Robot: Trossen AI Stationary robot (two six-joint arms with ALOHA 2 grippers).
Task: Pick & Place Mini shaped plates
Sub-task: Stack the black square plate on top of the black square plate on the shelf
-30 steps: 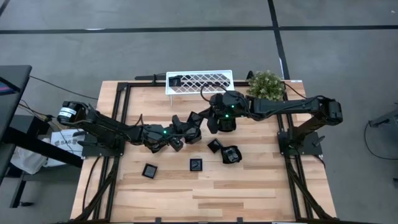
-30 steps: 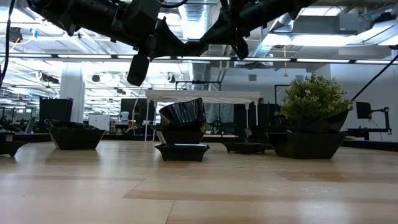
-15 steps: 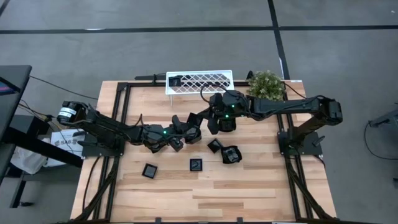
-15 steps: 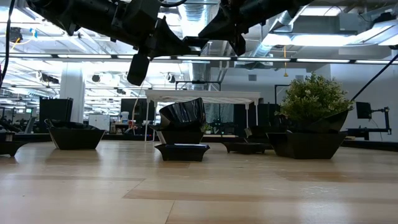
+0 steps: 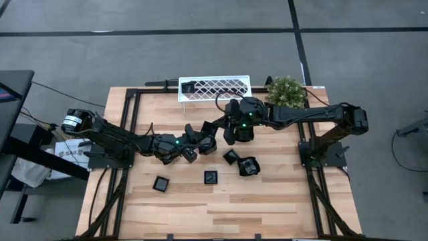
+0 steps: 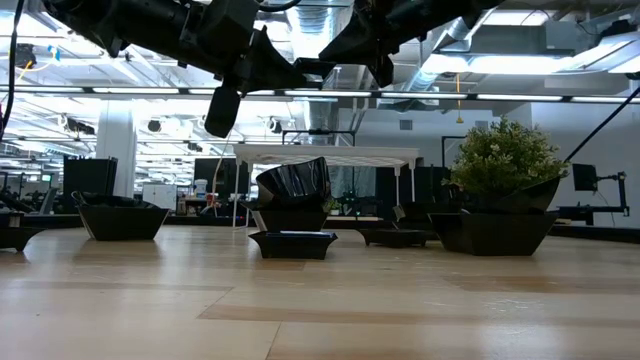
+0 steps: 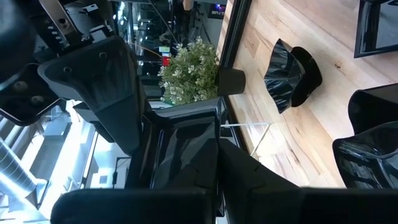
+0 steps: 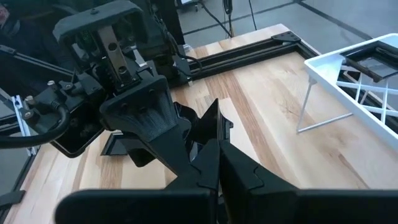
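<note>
Both grippers meet mid-worktop on one plate (image 5: 215,125) — left gripper (image 5: 206,137) and right gripper (image 5: 226,130) each clenched on it, well above the wood

Light wooden table (image 5: 221,207) centred in the high view, white lattice rack (image 5: 214,88) set at its upper edge, potted green plant (image 5: 286,92) placed just right of the rack, grey floor (image 5: 200,47) crossed by dark lines.

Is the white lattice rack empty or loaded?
Loaded: one small black square plate sits at the left end of the white lattice rack in the high view.
</note>
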